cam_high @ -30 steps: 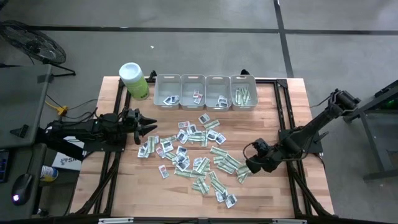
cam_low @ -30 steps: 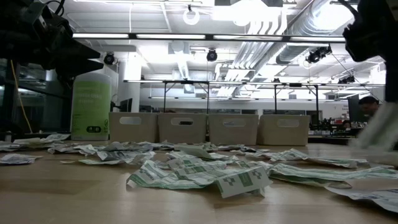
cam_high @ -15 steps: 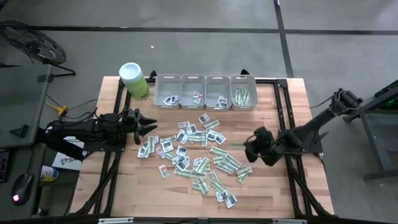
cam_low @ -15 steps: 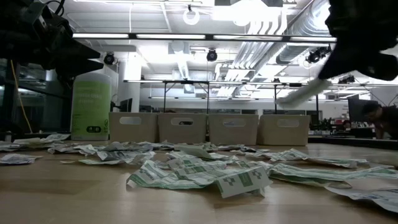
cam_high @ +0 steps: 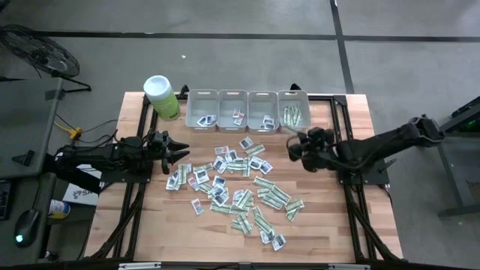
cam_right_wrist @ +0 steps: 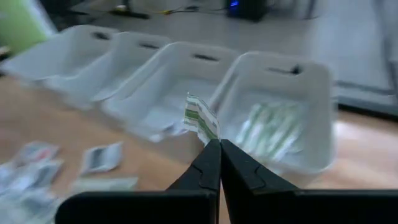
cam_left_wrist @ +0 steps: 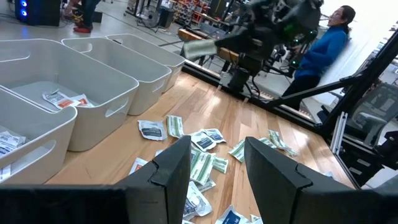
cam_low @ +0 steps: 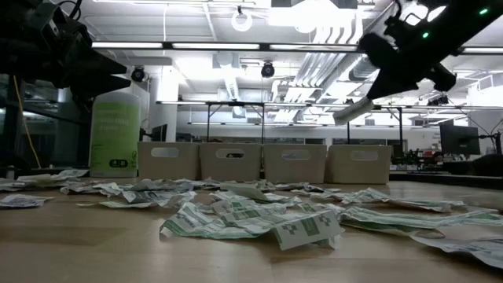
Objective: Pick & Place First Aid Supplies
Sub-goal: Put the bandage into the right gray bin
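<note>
Carrying one green-and-white strip (cam_right_wrist: 200,118) toward the row of grey bins (cam_high: 247,101), pinched at one end between the fully closed fingers of the right gripper (cam_high: 296,144), with the free end sticking up past the fingertips. Sits now just short of the bin at the right end of the row (cam_right_wrist: 283,118), the one already holding other green-and-white strips (cam_high: 293,115), so judged to be the transport step of a sort, with the drop not yet made. Calls next for a short reach forward until the strip hangs over that bin's opening, clear of the near rim, then a release of the fingers; paper this light may cling to a finger or flutter outside the wall, so probably best let go low over the opening. Leaves most of the packets (cam_high: 232,184) scattered over the middle of the wooden table (cam_high: 352,247), a few already lying in the other bins. Waiting at the table's left edge, the left gripper (cam_high: 174,152), fingers partly open and holding nothing, near the lime-green canister (cam_high: 160,96).
</note>
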Robot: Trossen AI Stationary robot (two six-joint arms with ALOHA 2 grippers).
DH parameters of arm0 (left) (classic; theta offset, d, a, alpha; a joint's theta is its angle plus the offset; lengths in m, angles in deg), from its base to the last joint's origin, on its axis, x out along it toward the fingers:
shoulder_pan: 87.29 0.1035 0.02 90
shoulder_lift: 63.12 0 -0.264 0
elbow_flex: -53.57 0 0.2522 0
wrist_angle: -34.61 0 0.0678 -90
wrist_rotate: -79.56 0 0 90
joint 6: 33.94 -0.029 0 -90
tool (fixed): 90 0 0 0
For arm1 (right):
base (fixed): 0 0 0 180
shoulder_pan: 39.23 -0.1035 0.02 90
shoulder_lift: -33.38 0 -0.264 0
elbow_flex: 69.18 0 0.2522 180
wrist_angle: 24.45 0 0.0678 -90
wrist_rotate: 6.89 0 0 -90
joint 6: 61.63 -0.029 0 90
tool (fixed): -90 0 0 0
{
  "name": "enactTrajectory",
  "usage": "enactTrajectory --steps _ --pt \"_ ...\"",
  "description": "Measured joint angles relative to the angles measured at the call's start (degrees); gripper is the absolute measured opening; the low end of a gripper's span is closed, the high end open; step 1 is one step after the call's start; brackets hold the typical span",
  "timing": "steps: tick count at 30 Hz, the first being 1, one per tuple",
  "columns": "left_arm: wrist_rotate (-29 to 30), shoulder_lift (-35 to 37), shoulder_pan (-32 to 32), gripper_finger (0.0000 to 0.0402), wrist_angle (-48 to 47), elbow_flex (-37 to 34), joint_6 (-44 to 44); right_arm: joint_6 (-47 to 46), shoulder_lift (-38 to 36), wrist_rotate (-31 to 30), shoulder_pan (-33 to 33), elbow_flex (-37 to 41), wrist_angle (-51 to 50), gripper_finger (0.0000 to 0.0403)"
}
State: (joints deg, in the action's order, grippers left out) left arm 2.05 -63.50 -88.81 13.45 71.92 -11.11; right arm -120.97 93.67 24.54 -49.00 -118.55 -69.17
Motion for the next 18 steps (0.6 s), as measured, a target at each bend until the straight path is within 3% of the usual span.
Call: enactTrajectory --steps 7,18 --pt "0.0 -0.02 0.0 0.015 0.0 -0.01 -0.02 11.05 0.03 0.1 12.74 0.93 4.68 0.0" --pt "0.0 0.0 0.0 0.015 0.0 -0.01 0.0 26.49 0.87 9.77 29.64 7.9 25.84 0.0"
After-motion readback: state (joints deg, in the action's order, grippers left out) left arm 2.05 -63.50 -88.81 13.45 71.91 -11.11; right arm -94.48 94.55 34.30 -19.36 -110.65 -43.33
